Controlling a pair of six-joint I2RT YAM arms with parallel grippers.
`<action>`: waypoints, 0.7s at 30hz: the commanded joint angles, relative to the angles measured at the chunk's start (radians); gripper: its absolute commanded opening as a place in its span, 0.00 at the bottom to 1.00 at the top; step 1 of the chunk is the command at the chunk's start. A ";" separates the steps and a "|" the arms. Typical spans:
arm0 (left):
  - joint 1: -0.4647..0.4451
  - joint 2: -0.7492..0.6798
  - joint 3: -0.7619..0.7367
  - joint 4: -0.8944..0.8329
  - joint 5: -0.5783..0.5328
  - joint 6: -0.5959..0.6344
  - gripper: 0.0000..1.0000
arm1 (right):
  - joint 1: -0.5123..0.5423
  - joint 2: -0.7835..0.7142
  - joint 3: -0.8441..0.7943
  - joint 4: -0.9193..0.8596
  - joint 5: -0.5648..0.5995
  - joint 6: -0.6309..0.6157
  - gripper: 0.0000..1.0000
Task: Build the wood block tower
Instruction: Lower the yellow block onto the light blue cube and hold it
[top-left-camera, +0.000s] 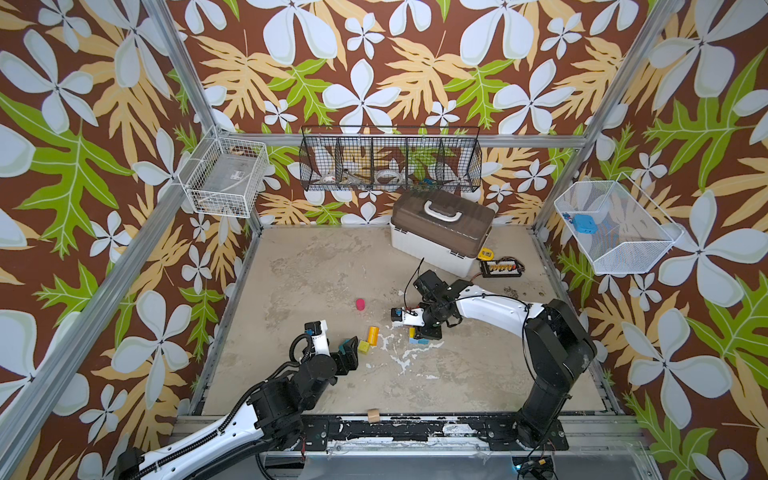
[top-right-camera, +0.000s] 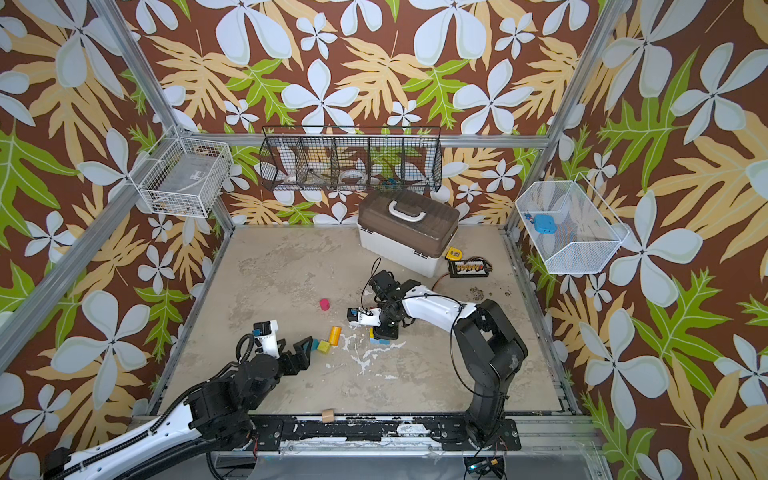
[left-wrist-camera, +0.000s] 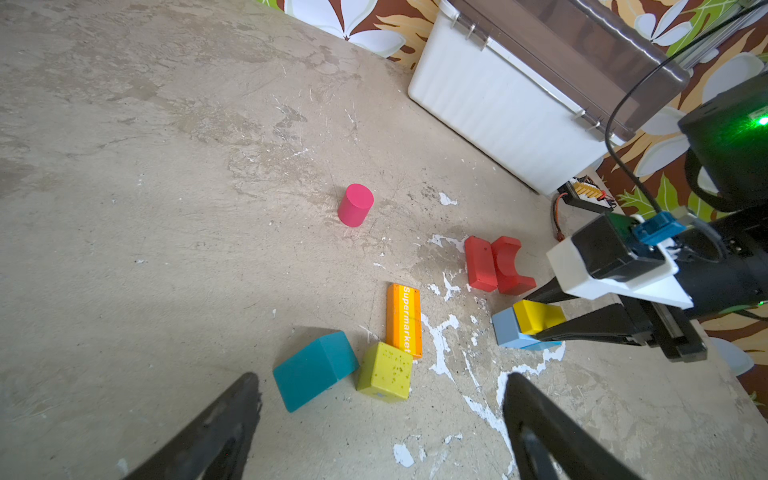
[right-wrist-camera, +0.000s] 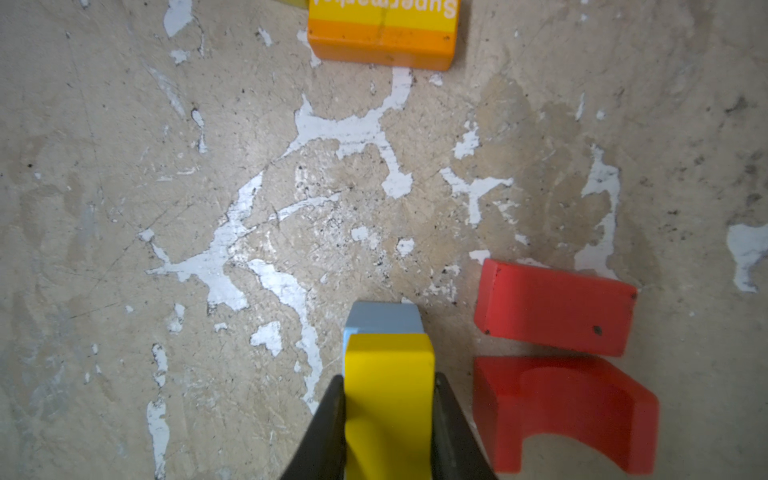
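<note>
The right gripper (right-wrist-camera: 388, 384) is clamping a yellow block (right-wrist-camera: 388, 361) between its narrowed jaws, holding it directly over a pale blue block (right-wrist-camera: 381, 318) on the table (top-left-camera: 324, 266), right of centre; whether the two are touching is unclear. Beside them a red block (right-wrist-camera: 555, 305) and a red arch (right-wrist-camera: 561, 399) are lying side by side. The left gripper (top-left-camera: 350, 355) is hanging with jaws spread wide and nothing between them, near a teal roof-shaped block (left-wrist-camera: 313, 370), a yellow-green cube (left-wrist-camera: 384, 371) and an orange "Supermarket" block (left-wrist-camera: 404, 326). A pink cylinder (left-wrist-camera: 355, 205) is standing apart. At the back, the white case (top-left-camera: 432, 249) is sitting with its brown lid (top-left-camera: 442, 218) shut, contents hidden. The black wire basket (top-left-camera: 461, 166) is holding white rings (top-left-camera: 388, 176) and small items too small to name; the white wire basket (top-left-camera: 216, 203) is holding a clear box (top-left-camera: 226, 174); the white mesh basket (top-left-camera: 623, 257) is holding a blue object (top-left-camera: 584, 224).
</note>
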 joint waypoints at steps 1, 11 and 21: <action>0.000 0.000 0.000 0.023 -0.009 0.008 0.93 | 0.000 -0.005 0.002 -0.020 -0.010 0.014 0.22; 0.000 0.000 0.000 0.023 -0.010 0.008 0.93 | 0.001 -0.010 -0.003 -0.025 -0.027 0.021 0.28; 0.000 -0.002 0.001 0.023 -0.007 0.008 0.93 | 0.001 -0.005 -0.006 -0.023 -0.014 0.026 0.33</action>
